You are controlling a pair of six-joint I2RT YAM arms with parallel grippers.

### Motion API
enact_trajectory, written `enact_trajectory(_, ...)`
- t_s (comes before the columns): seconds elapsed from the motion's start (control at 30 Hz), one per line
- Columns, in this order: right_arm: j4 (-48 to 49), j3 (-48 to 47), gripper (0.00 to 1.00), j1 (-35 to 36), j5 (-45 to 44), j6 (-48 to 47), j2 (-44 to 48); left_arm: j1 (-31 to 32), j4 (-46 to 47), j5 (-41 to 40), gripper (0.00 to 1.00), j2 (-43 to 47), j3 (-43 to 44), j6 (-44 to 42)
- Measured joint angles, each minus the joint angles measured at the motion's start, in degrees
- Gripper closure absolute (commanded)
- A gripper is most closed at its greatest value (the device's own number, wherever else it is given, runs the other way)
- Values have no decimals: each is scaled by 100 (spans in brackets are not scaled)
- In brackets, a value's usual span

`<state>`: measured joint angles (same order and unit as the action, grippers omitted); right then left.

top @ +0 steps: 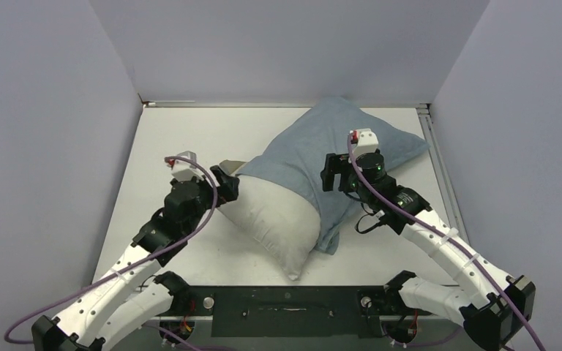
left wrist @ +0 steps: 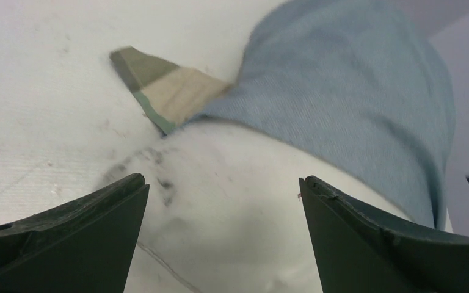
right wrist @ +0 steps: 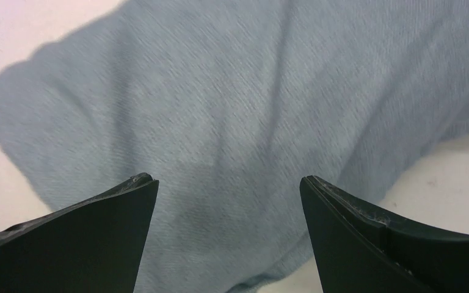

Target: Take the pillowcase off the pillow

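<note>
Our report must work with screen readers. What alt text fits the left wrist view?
A white pillow pokes out of a grey-blue pillowcase, framed by the open left pincer's dark fingers. A beige-and-green corner of the case lies on the table.

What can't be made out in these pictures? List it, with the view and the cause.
- Top view: the far end of the pillow, hidden inside the pillowcase.
- Left wrist view: the pillowcase's patterned side; only one corner shows, the rest is turned under.
- Right wrist view: the pillow; only pillowcase and table show.
</note>
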<state>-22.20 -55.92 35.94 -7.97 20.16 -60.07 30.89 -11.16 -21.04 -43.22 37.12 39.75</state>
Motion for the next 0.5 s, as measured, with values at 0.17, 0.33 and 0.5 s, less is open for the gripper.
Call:
enact_trajectory(0.17, 170, 817, 10, -175, 111, 105, 114, 1484, -640, -96, 10, -170, 149, -372)
enact_trajectory(0.33, 811, 1023, 10, -186, 492, 138, -431, 3152, -807, -778, 7, -822, 407, -629)
enact_trajectory(0.5, 1572, 824, 10, -214, 855, 90, -1270, 3788, -844, -1244, 4, -1725, 920, -946)
